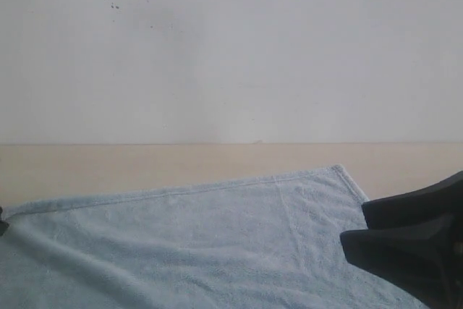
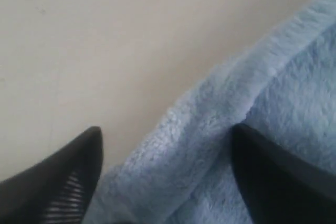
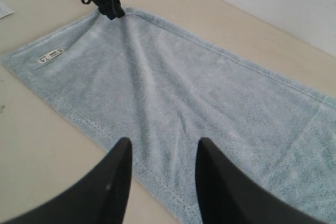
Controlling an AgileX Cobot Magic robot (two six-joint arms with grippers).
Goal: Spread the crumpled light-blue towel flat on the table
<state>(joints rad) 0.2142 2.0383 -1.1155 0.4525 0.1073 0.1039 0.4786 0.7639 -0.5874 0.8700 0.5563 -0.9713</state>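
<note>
The light-blue towel (image 1: pixel 217 244) lies spread out nearly flat on the beige table (image 1: pixel 108 164), with a few soft creases along it. A white label (image 3: pixel 50 55) sits near one end. My left gripper (image 2: pixel 167 128) is open low over a corner, its black fingers (image 2: pixel 73 177) straddling a raised fold of the towel's (image 2: pixel 210 129) hemmed edge. In the right wrist view the left gripper (image 3: pixel 111 10) shows at the far corner. My right gripper (image 3: pixel 165 142) hovers open above the long edge of the towel (image 3: pixel 184 93), holding nothing. It enters the exterior view at the lower right (image 1: pixel 354 223).
A white wall (image 1: pixel 231 48) rises behind the table's far edge. Bare table (image 3: pixel 42 145) runs beside the towel's long edge. A scrap of white paper (image 3: pixel 3 9) lies near the table's far end. Only a dark sliver of the left gripper (image 1: pixel 2 223) shows at the exterior view's left border.
</note>
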